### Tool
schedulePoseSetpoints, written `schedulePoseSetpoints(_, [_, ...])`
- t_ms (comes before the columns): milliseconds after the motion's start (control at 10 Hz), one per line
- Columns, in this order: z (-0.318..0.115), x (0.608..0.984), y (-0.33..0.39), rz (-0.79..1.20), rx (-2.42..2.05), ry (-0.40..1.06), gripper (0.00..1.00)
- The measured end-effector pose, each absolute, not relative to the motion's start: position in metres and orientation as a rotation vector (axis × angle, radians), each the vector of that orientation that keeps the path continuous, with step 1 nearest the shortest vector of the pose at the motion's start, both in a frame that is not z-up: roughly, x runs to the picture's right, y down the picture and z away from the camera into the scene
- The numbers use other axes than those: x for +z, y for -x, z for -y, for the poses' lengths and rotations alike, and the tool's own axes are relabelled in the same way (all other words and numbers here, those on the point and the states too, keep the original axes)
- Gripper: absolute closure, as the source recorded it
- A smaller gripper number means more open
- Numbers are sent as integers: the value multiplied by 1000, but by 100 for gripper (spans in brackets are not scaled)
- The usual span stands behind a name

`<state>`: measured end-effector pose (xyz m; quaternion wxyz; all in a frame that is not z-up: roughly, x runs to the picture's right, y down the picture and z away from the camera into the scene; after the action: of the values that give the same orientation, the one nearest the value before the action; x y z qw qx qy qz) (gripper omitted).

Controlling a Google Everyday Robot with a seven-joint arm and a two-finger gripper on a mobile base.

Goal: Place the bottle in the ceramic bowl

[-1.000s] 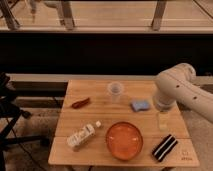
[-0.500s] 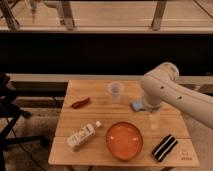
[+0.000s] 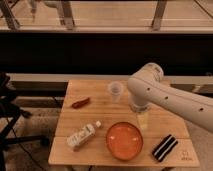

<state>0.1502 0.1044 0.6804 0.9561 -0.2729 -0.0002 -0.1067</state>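
Now the claw [image 3: 143, 120] hangs wide and empty at middle right, just above the bowl [image 3: 124, 140], ready to grab. The bottle [image 3: 83, 136] lies flat at lower left, beside the bowl.

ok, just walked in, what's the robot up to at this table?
The arm reaches in from the right. Its gripper hangs open above the wooden table, by the back right rim of the ceramic bowl, holding nothing. The bottle lies on its side near the front left, left of the bowl and apart from it, untouched. The bowl is empty, so the placing is not yet done. A clear cup, a red item and a black striped packet also sit on the table.
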Motion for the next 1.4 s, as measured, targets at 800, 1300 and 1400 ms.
schedulePoseSetpoints(800, [-98,685,-110,96,-323,525,0])
schedulePoseSetpoints(1300, [-97,689,-86,158,-393,522,0])
schedulePoseSetpoints(1400, [-97,690,-79,173,-407,523,0])
